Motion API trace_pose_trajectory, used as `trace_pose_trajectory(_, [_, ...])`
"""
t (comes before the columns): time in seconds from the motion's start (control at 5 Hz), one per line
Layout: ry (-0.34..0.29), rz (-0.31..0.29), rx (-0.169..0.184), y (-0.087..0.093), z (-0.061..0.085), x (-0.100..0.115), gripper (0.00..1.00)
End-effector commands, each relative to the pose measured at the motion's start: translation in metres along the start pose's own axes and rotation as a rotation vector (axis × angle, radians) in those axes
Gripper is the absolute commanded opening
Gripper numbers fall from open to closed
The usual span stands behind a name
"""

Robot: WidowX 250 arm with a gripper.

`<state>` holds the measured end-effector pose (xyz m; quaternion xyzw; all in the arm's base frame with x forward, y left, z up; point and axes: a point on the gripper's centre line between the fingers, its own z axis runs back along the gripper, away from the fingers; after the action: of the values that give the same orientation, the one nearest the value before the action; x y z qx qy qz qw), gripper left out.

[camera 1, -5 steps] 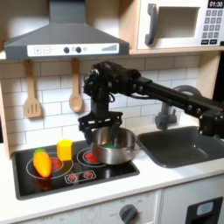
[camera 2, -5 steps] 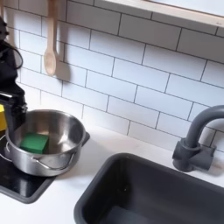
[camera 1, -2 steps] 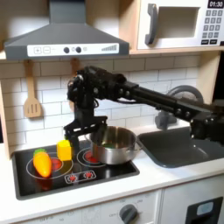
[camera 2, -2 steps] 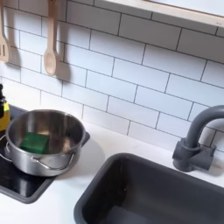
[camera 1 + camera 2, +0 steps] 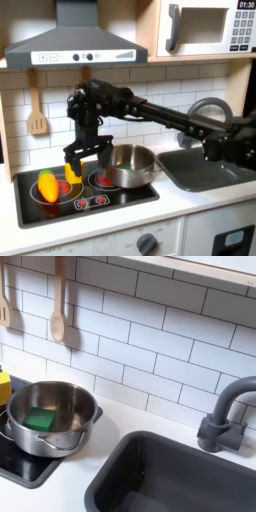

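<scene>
The yellow block (image 5: 73, 170) stands upright on the black stovetop (image 5: 30, 205), between my fingers (image 5: 68, 160) or just behind them; I cannot tell whether they touch it. My gripper (image 5: 84, 154) hangs over it with its jaws spread, pointing down, holding nothing that I can make out. To the first exterior view's left of my fingers lies one toy carrot (image 5: 47, 185), resting on a burner ring. To the first exterior view's right of them sits one steel pot (image 5: 130, 165), and in the second exterior view one green sponge (image 5: 40, 418) lies flat on its bottom, kept in by the pot's wall. Behind me two wooden utensils (image 5: 36, 105) hang on the tiled wall, clear of the burners. Farther off are one sink (image 5: 170, 481) and one faucet (image 5: 225, 411).
</scene>
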<state>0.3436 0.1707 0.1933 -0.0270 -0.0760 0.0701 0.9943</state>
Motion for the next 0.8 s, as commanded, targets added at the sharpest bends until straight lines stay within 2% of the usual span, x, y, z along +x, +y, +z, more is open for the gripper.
trace_pose_trajectory(0.0, [0.019,0.020,0.002,0.004,-0.009,0.013,1.00])
trace_pose_trajectory(0.4, [0.024,0.024,0.004,0.007,-0.015,0.029,1.00])
trace_pose_trajectory(0.6, [0.032,-0.012,0.004,-0.003,-0.021,0.038,1.00])
